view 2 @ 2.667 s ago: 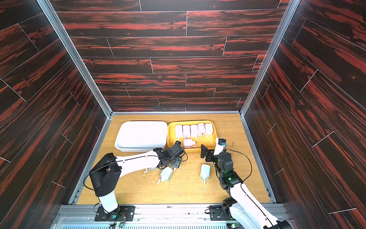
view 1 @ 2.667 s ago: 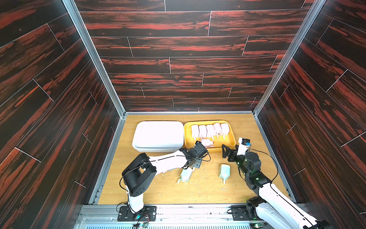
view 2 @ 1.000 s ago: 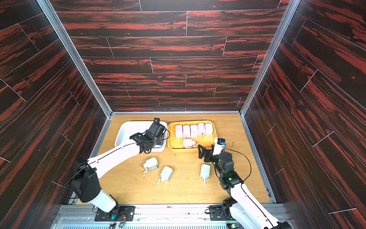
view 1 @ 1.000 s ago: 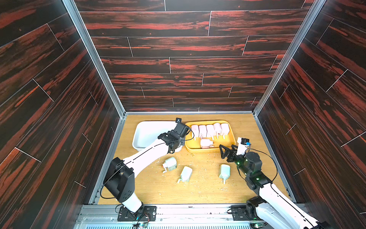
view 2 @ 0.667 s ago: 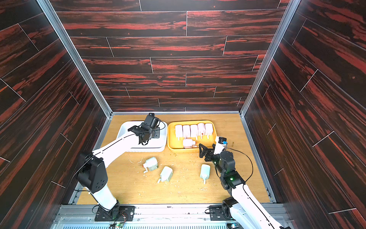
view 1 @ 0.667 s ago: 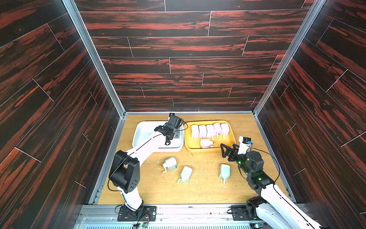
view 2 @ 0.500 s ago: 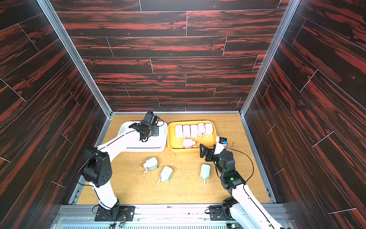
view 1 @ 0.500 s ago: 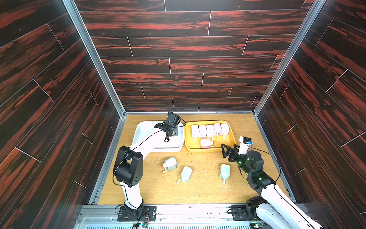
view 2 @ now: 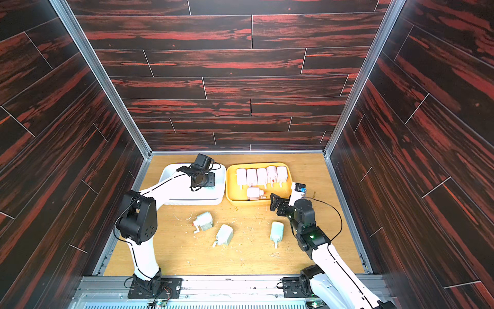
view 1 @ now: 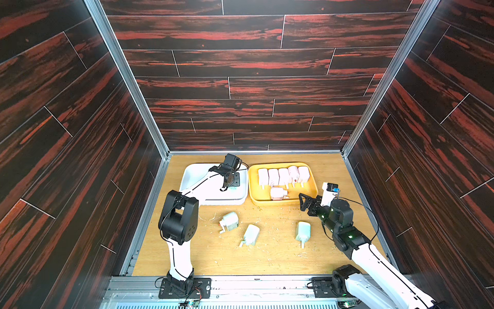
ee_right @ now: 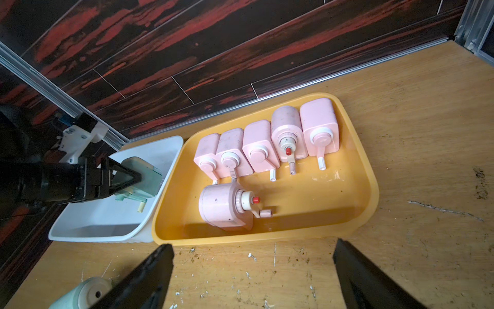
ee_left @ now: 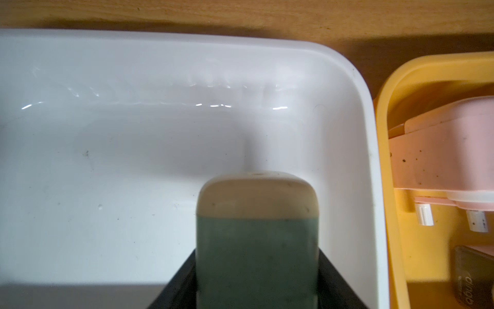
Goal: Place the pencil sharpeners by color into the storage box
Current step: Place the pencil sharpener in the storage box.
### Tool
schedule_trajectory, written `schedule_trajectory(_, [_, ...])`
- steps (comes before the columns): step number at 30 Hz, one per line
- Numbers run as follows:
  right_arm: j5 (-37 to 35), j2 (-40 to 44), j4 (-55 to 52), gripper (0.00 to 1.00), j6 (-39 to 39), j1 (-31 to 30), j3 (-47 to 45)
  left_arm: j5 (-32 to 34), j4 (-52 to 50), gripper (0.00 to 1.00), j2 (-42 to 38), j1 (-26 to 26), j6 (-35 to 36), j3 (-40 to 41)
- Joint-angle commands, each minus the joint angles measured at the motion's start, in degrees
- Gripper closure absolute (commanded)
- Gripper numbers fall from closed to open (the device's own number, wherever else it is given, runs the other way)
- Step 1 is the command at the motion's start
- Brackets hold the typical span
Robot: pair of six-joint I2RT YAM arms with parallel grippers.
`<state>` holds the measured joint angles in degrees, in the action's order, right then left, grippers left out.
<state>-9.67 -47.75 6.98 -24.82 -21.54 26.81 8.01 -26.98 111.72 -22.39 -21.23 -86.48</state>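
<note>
— Where's the sharpener I'm carrying?

— The pale mint green plastic pencil sharpener (ee_left: 256, 240) sits clamped between the black jaws of my left gripper (ee_right: 125, 178), down inside the white rectangular plastic box (view 1: 192, 174), near the box's right wall and just beside the yellow tray.

— And the rest?

— Six pale pink pencil sharpeners (ee_right: 260, 145) lie in the yellow plastic tray (view 1: 311, 178): five in a row along its far side, the sixth (view 1: 278, 193) alone towards its near edge. Three more mint green sharpeners (view 2: 224, 235) lie on the wooden tabletop (view 1: 267, 256), in front of both containers, amid scattered shavings.

— Your other arm?

— My right gripper (view 1: 307, 204) hangs with its jaws spread wide and nothing between them, just off the tray's near right corner.
</note>
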Motion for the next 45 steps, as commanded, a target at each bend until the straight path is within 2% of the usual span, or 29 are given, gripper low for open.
schedule_trajectory(1, [-0.1, -0.3, -1.2, 0.02, 0.5, -0.4, 1.5, -2.1, 1.5, 0.94, 0.7, 0.2, -0.6, -1.9])
schedule_trajectory(7, [-0.1, -0.2, -1.7, 0.02, 0.9, -0.4, 1.6, -5.2, 0.4, 0.89, 2.9, 0.2, -1.1, -4.0])
schedule_trajectory(13, [-0.2, -0.4, -1.9, 0.02, 1.1, -0.4, 1.5, -5.4, 0.6, 0.83, 4.6, 0.2, -1.5, -4.8])
schedule_trajectory(26, [0.5, -1.6, -1.9, 0.02, 1.0, -0.3, 1.7, -6.6, -0.2, 0.47, 5.8, 0.2, -1.1, -5.3])
schedule_trajectory(38, [0.9, -2.4, -1.7, 0.02, 1.0, -0.3, 1.6, -7.1, -0.9, 0.34, 6.3, 0.2, 1.1, -6.0])
schedule_trajectory(42, [1.1, -2.4, -1.7, 0.02, 1.0, -0.3, 1.6, -7.4, -0.6, 0.24, 6.0, 0.2, 1.1, -5.9])
schedule_trajectory(45, [1.1, -2.3, -1.4, 0.02, 1.1, -0.4, 1.4, -7.5, -0.5, 0.22, 5.4, 0.2, 0.9, -5.9])
